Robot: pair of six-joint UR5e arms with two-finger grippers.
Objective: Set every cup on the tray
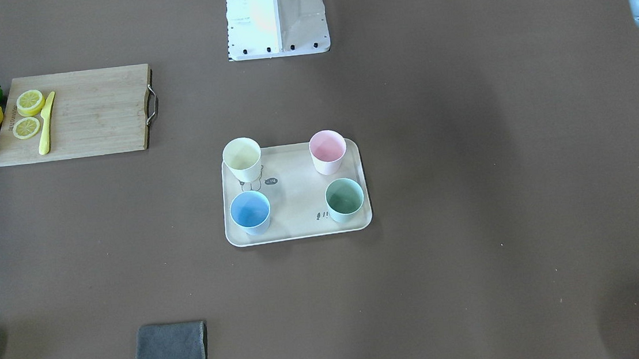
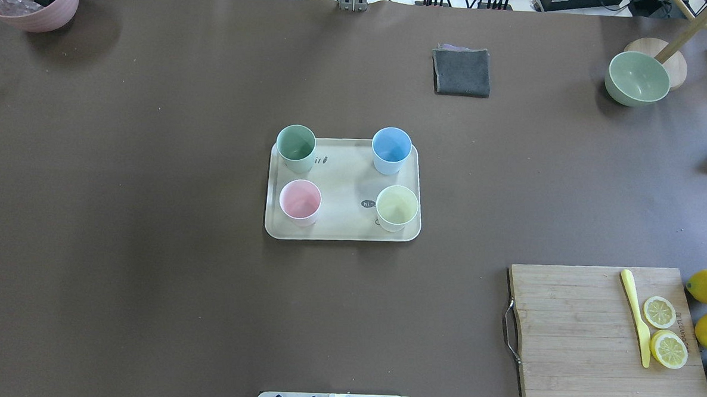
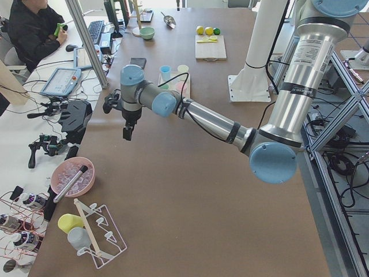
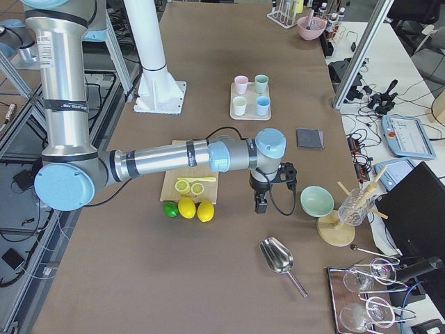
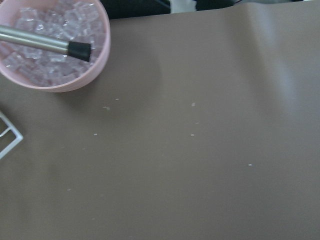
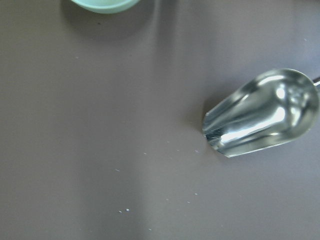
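The cream tray (image 2: 342, 189) lies in the middle of the table, also seen as the tray (image 1: 297, 193) from the front. All four cups stand upright on it, one near each corner: mint green cup (image 2: 295, 147), light blue cup (image 2: 391, 149), pink cup (image 2: 299, 201), pale yellow cup (image 2: 397, 207). My left gripper (image 3: 127, 134) hangs over the table's left end near the pink pot, far from the tray; I cannot tell its state. My right gripper (image 4: 260, 204) hovers at the right end beside the green bowl; I cannot tell whether it is open or shut.
A wooden cutting board (image 2: 580, 334) with a yellow knife, lemon slices and whole lemons sits near right. A grey cloth (image 2: 461, 72), a green bowl (image 2: 637, 78), a metal scoop (image 6: 260, 115) and a pink pot of ice (image 5: 52, 45) ring the table. A person (image 3: 31, 29) sits beyond the far edge.
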